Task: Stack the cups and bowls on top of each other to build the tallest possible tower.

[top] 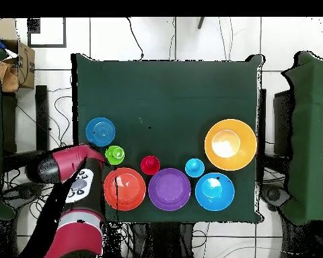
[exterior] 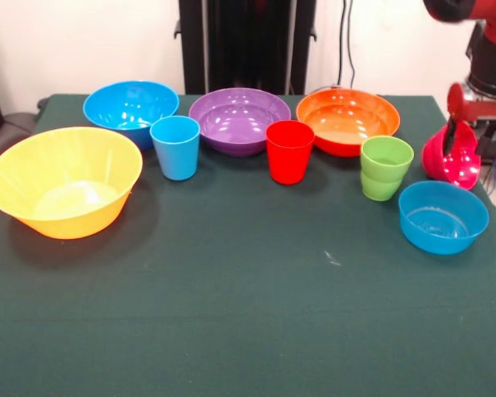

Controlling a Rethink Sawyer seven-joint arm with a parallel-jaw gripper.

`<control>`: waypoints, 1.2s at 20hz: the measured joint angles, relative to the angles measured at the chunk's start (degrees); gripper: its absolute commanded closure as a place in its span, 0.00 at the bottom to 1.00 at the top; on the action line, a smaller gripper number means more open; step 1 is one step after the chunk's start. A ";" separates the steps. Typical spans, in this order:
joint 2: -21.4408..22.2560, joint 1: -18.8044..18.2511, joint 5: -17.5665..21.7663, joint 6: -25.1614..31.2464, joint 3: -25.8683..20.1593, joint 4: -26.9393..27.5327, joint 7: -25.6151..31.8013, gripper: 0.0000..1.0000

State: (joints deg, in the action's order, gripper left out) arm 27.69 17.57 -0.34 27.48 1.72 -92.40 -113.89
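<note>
Gripper [exterior: 456, 142] has pinched the small magenta bowl [exterior: 451, 161], tilted on edge.
Small blue bowl [exterior: 443, 217] sits just below-front of it.

Back row: you have three bowls [exterior: 239, 120] abreast at 12 o'clock.
Cups: three cups [exterior: 289, 151] just before them.
Largest bowl [exterior: 64, 180]: 9 o'clock.
Small bowl [exterior: 443, 217]: 3 o'clock.
Tipped bowl [exterior: 450, 161]: 2 o'clock, behind the small bowl.

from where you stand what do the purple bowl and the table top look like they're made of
The purple bowl looks like glossy moulded plastic: bright highlights dot its smooth inside. The table seems covered in matte dark green cloth, perhaps felt: no shine and a faintly fuzzy surface.
</note>
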 measured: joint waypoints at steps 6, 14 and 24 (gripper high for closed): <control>3.24 -1.37 0.02 0.01 -0.09 -2.12 0.00 0.00; 3.77 -1.41 0.02 0.01 -0.26 -2.57 0.00 0.00; 3.76 -1.43 0.02 0.01 -0.88 -4.20 0.00 0.00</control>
State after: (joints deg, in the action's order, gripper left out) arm 31.45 16.14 -0.31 27.50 0.84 -96.60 -113.89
